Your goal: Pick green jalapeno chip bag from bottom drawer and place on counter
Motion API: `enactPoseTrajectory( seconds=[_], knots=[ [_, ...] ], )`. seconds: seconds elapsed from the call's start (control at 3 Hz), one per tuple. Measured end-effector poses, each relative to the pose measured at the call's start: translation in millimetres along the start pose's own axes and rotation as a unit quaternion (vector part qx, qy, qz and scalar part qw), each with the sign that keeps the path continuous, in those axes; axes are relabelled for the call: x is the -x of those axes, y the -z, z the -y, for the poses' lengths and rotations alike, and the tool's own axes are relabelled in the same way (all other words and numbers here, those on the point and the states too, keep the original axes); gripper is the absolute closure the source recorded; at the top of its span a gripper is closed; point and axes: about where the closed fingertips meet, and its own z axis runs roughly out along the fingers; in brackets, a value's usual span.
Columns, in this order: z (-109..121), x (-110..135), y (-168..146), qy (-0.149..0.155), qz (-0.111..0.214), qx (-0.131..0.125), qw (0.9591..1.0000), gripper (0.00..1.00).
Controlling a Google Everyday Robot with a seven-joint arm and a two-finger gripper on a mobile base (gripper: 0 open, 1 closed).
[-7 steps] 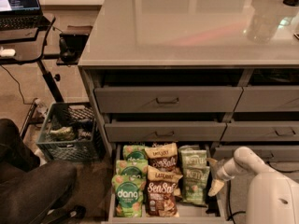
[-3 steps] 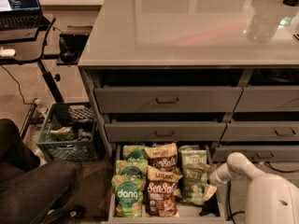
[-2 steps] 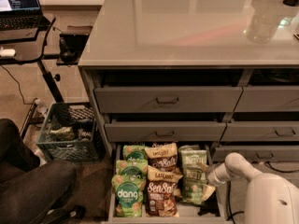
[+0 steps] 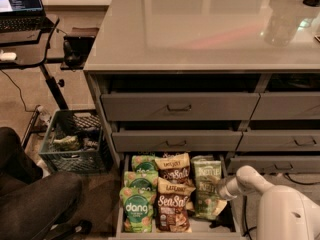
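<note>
The bottom drawer [image 4: 120, 219] is pulled open and holds three rows of snack bags. Two pale olive-green jalapeno chip bags lie in the right row, one at the back [image 4: 207, 170] and one at the front [image 4: 205, 204]. My gripper [image 4: 220, 191] reaches in from the right on its white arm [image 4: 280, 209] and sits at the right edge of these olive bags, between the two. It hides part of them. The glossy grey counter [image 4: 200, 29] spans the top above the drawers.
Bright green "dang" bags [image 4: 136, 209] fill the left row and brown "Sea Salt" bags [image 4: 172, 206] the middle row. Two shallower drawers [image 4: 177, 106] stand slightly open above. A crate [image 4: 75, 146], a black laptop desk [image 4: 30, 49] and a seated person's legs [image 4: 35, 199] are at left.
My arm has shifted slightly left and down, bringing the gripper closer against the olive bags in the right row. The bags have not visibly moved.
</note>
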Motion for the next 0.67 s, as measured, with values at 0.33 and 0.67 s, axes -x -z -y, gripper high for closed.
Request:
enactPoseTrajectory(
  seconds=[0.33,0.67],
  knots=[
    [0.0,0.0,-0.1,0.0,0.0,0.0,1.0,0.19],
    [0.0,0.0,-0.1,0.0,0.0,0.0,1.0,0.42]
  ],
)
